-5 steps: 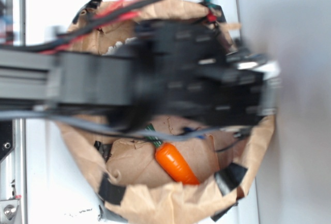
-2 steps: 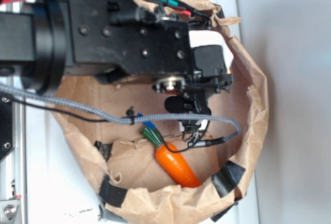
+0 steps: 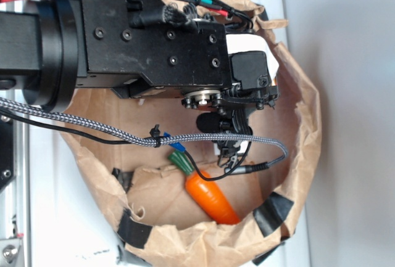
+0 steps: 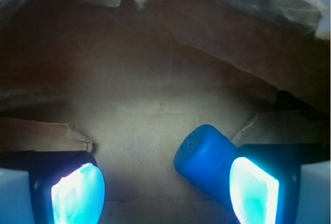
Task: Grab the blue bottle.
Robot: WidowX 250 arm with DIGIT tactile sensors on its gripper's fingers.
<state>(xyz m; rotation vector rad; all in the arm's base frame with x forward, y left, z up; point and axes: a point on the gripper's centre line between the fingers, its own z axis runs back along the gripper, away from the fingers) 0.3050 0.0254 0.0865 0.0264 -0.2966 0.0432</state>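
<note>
A: Two pads, and they stand well apart. In the wrist view the pincer (image 4: 165, 190) is spread wide, with nothing clamped between its glowing fingertips (image 4: 77, 193).

B: Where is the blue bottle (image 4: 204, 157)?

A: At about four o'clock in the wrist view, lying on the bag floor with its rounded end pointing toward ten o'clock. Its body runs back against the inner face of the pad at the right edge of that view; whether they actually touch, I cannot tell. It sits off-centre in the gap, not midway.

B: Why is the arm held that way?

A: I judge it is reaching down into the crumpled paper bag (image 3: 302, 125), whose rolled rim stands up like a wall. The only way in is from above, so the black wrist block hangs over the opening.

B: And in the exterior view?

A: The bottle is nearly hidden; only a blue sliver shows under the braided cable (image 3: 203, 137). The orange carrot (image 3: 212, 196) lies at five o'clock, glossy and tapered, with a ribbed green top.

B: Materials?

A: The bottle looks like smooth, hard plastic, the bag like creased brown paper patched with black tape. The slick cylinder may roll if nudged from one side.
</note>
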